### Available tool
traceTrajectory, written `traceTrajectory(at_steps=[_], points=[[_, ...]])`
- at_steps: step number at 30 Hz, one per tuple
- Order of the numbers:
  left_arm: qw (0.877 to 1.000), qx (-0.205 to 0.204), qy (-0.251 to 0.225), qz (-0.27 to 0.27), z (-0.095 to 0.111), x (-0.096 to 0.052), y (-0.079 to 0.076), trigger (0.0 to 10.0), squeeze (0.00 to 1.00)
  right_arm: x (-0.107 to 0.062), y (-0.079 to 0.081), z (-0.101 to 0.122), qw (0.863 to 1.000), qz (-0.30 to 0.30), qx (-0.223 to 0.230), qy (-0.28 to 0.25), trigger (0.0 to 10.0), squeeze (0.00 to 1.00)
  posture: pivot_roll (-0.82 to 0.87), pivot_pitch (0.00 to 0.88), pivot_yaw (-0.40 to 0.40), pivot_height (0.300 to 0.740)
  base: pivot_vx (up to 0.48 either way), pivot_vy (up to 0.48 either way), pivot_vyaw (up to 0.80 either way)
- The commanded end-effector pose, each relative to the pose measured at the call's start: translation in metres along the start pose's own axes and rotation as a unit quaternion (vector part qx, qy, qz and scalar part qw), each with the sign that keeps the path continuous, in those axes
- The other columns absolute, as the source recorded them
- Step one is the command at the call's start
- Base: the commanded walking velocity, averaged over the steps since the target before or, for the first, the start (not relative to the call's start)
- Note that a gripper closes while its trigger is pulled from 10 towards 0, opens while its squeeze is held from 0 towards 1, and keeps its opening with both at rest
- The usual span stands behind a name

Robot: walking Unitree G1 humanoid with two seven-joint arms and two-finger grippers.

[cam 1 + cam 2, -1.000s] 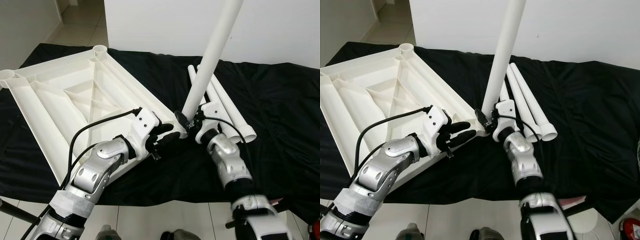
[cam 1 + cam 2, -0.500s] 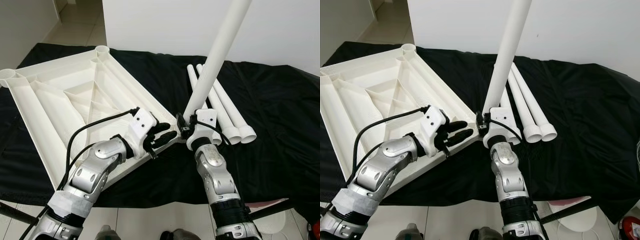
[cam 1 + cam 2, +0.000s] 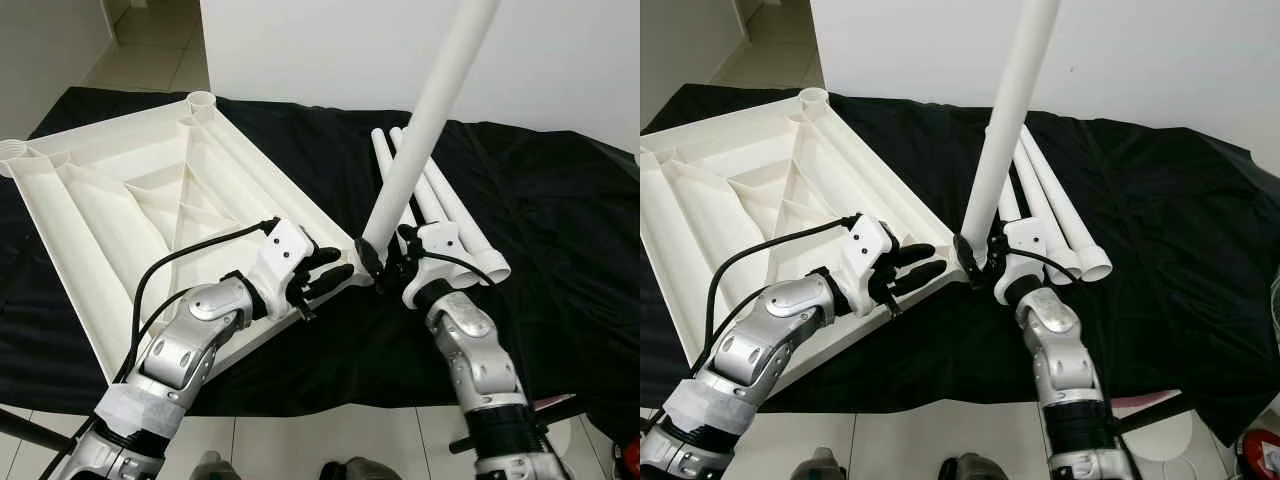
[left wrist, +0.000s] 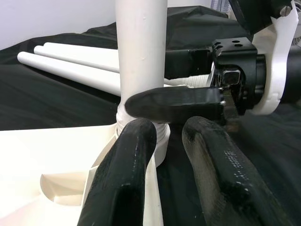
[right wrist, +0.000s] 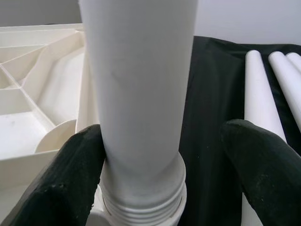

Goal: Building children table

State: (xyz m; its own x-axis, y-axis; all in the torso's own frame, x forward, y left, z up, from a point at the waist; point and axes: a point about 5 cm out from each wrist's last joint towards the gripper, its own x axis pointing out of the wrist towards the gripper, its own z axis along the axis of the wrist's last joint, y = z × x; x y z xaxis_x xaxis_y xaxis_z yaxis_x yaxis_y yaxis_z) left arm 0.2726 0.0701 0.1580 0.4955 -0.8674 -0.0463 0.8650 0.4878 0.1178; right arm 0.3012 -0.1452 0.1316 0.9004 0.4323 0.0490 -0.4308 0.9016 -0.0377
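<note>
The white table top (image 3: pixel 120 190) lies upside down on a black cloth. A long white leg (image 3: pixel 420 120) stands tilted in the socket at its near corner (image 4: pixel 160 141). My right gripper (image 3: pixel 385 268) is open around the base of the leg (image 5: pixel 141 94): one finger (image 5: pixel 70 179) touches it and the other stands off to the side. My left gripper (image 3: pixel 330 278) is at the same corner, its fingers (image 4: pixel 127 179) apart on the table top's rim, just short of the leg.
Three spare white legs (image 3: pixel 455 225) lie side by side on the black cloth (image 3: pixel 560 220), beyond my right gripper. A white wall (image 3: pixel 560 60) rises behind the cloth. Pale floor tiles (image 3: pixel 300 440) show at the cloth's near edge.
My right forearm swung left and then back right while its gripper stayed at the leg's base. The leg stays in the corner socket. My left gripper has barely moved.
</note>
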Motion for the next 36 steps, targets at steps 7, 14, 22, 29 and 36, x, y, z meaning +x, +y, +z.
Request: traceTrajectory(at_steps=[7, 14, 22, 29, 36], points=[[0.998, -0.037, 0.016, -0.045, -0.006, 0.008, -0.012, 10.0, 0.0, 0.012, -0.007, -0.002, 0.994, 0.105, -0.008, 0.004, 10.0, 0.0, 0.08, 0.0, -0.071, 0.74, 0.0, 0.0, 0.0], [0.998, -0.035, 0.02, -0.056, -0.008, 0.008, -0.02, 10.0, 0.0, 0.03, -0.005, 0.0, 0.988, 0.15, -0.016, 0.015, 10.0, 0.0, 0.1, 0.0, -0.082, 0.74, 0.0, 0.0, 0.0], [0.998, -0.027, 0.017, -0.054, -0.005, 0.002, -0.02, 10.0, 0.0, 0.042, -0.004, -0.006, 0.981, 0.192, -0.022, 0.032, 0.0, 0.0, 0.14, 0.0, -0.092, 0.74, 0.0, 0.0, 0.0], [0.999, -0.019, 0.014, -0.033, -0.004, 0.0, -0.014, 10.0, 0.0, 0.04, -0.003, -0.013, 0.979, 0.199, -0.011, 0.035, 0.0, 0.0, 0.15, 0.0, -0.091, 0.74, 0.0, 0.0, 0.0], [0.999, -0.029, 0.018, -0.018, -0.005, -0.003, -0.007, 10.0, 1.0, 0.038, 0.003, -0.019, 0.982, 0.185, 0.012, 0.023, 10.0, 0.0, 0.14, 0.0, -0.089, 0.74, 0.0, 0.0, 0.0]])
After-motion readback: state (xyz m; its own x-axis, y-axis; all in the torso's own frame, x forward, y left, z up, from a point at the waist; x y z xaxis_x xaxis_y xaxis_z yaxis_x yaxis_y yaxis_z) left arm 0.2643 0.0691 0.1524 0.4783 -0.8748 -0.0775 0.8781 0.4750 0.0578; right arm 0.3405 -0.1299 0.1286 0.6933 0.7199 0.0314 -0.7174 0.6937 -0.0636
